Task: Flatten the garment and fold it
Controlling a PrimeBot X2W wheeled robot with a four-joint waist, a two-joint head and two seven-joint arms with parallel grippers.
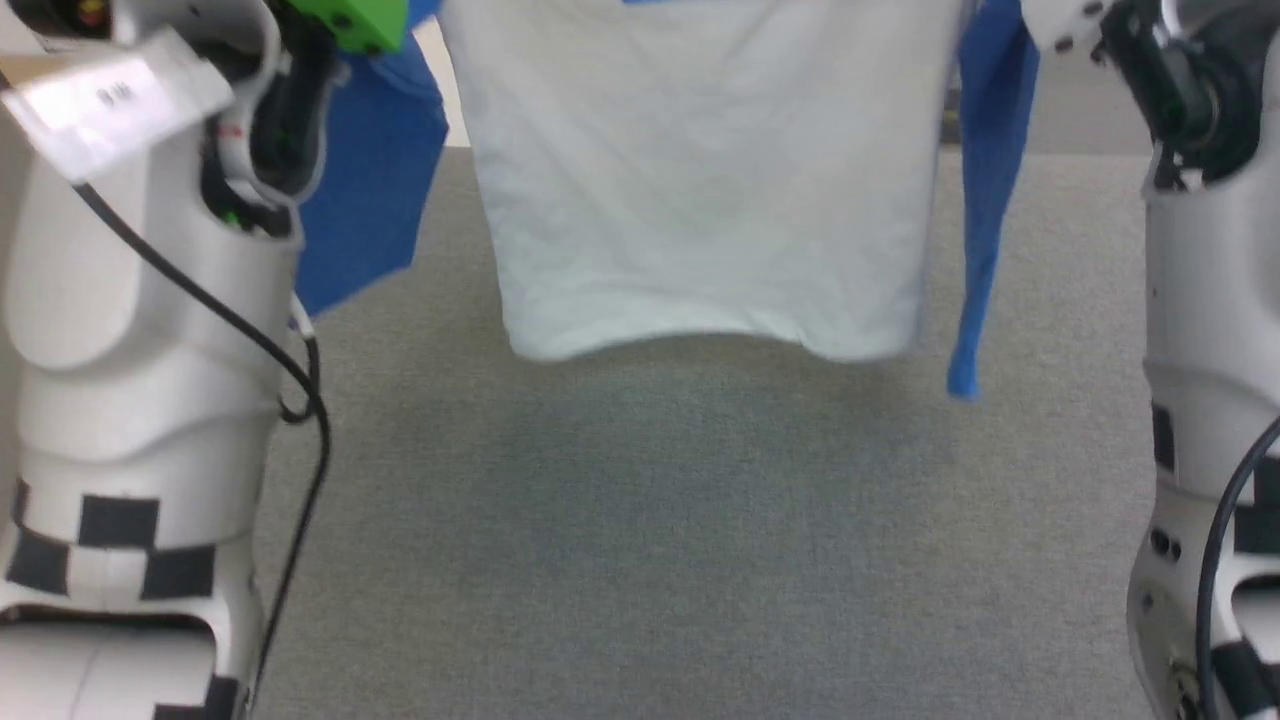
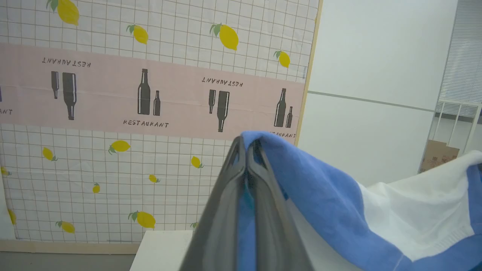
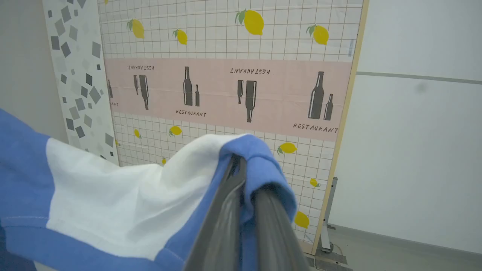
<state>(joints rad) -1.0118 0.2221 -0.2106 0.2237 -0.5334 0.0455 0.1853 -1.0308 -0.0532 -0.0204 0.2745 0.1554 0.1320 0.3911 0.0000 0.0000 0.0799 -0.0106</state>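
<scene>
The garment [image 1: 700, 180] hangs in the air above the grey table [image 1: 640, 520], its white body spread flat and a blue sleeve dangling at each side. Its lower hem sits just above the tabletop. In the left wrist view my left gripper [image 2: 246, 145] is shut on the garment's blue shoulder cloth [image 2: 320, 195], which drapes off to the right. In the right wrist view my right gripper [image 3: 241, 162] is shut on the other blue shoulder [image 3: 260, 158], the white body [image 3: 113, 199] stretching away to the left. Both pale forearms rise at the sides of the head view.
The grey fabric-covered table stretches broad below the hanging garment. Behind stands a panel [image 2: 150, 94] printed with lemons and bottles, beside a plain white wall [image 2: 376, 75]. A white table corner [image 2: 162, 248] shows low in the left wrist view.
</scene>
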